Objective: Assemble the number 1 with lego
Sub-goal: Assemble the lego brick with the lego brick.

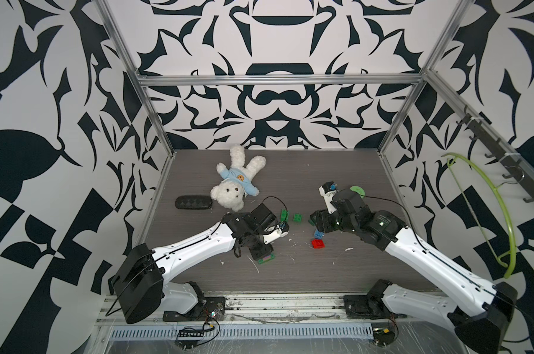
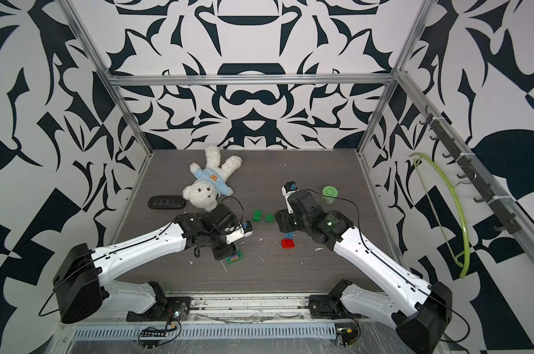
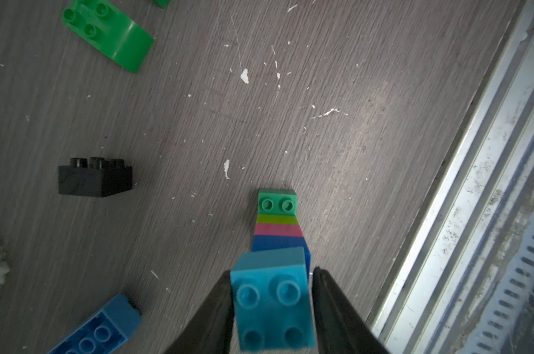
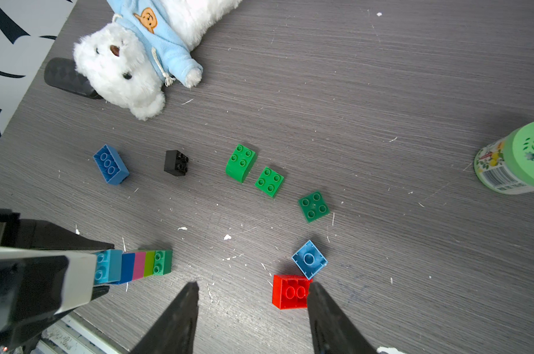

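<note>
Seating the light blue brick (image 3: 272, 300) on the stack (image 3: 278, 230) standing on the desk (image 3: 321, 122) seems the step: the left gripper (image 3: 272, 270) straddles it (gripping or merely flanking, I cannot tell). The right gripper (image 4: 253, 283), open beyond the stack, should next close on the red brick (image 4: 287, 291).

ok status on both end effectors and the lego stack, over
left end effector straddling light blue brick at top of stack, grip unclear. right end effector open, empty, red brick beside it. black brick apart from stack.
</note>
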Available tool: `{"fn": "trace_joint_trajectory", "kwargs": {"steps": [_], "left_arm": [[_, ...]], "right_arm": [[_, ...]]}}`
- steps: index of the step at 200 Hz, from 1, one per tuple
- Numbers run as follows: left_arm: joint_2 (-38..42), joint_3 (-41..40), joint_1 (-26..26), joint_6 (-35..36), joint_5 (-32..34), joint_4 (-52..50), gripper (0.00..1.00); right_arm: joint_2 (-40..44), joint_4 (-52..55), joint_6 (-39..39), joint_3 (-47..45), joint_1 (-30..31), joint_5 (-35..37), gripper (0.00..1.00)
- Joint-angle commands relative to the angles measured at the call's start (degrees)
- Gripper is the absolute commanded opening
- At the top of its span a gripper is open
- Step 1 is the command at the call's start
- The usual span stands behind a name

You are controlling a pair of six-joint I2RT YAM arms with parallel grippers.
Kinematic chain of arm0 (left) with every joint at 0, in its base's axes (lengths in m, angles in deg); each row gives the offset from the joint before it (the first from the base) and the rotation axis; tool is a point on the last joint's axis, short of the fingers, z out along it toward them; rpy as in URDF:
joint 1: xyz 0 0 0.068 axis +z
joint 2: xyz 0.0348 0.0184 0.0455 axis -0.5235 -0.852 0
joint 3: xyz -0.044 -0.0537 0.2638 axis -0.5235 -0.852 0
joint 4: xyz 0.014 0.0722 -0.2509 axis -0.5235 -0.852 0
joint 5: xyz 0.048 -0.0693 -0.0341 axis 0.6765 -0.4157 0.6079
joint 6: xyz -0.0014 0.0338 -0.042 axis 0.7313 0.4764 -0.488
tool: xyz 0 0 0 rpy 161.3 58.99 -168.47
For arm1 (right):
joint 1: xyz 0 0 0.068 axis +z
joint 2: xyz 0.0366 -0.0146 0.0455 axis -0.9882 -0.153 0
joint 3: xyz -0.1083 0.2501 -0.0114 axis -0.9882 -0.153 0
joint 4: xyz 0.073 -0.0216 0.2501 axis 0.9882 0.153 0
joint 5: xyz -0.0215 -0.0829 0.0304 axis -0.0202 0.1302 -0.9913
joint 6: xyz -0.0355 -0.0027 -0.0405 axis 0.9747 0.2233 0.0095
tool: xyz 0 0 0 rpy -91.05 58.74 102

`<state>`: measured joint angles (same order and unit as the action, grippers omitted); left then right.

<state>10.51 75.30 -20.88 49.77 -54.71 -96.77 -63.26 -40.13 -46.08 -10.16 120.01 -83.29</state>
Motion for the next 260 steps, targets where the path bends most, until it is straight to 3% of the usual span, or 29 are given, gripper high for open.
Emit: {"fn": "trace_joint_trajectory", "kwargs": {"steps": [1,39,73,109,128,152,173,198,227,260], "left_arm": [[2.1,-1.3,0.2,0.1,-1.3,1.4,0.46],[3.0,-1.6,0.3,0.5,-2.1,1.4,0.48],[4.0,-2.1,0.4,0.2,-2.7,2.2,0.65],[12.2,-1.6,0.6,-4.6,-2.6,5.1,0.79],[17.7,-1.4,0.6,-13.7,0.9,8.5,0.90],[22.5,-1.1,0.6,-32.7,9.7,8.0,0.91],[25.2,-1.5,0.6,-52.5,14.4,2.7,0.87],[30.0,-7.3,0.6,-71.8,11.2,2.8,0.79],[36.1,-16.3,0.6,-83.3,8.8,9.7,0.74],[36.5,-20.2,0.6,-86.4,6.4,13.2,0.71]], "right_arm": [[1.0,-0.5,-0.1,0.4,-0.2,-0.4,0.60],[0.7,-0.6,-0.2,0.5,-0.2,-0.7,0.60],[0.7,-0.5,-0.3,0.6,-0.2,-1.0,0.60],[-0.5,1.9,-2.0,2.3,-0.2,-2.0,0.61],[-2.5,4.5,-4.0,4.9,-0.2,-5.8,0.60],[-6.2,6.1,-6.5,7.7,0.3,-14.9,0.58],[-9.0,6.2,-8.6,9.4,3.4,-17.5,0.57],[-14.0,5.6,-11.1,11.9,8.0,-19.2,0.55],[-20.4,2.6,-13.3,13.5,12.9,-20.2,0.52],[-25.7,-0.3,-14.3,14.6,15.7,-20.6,0.49]]}}
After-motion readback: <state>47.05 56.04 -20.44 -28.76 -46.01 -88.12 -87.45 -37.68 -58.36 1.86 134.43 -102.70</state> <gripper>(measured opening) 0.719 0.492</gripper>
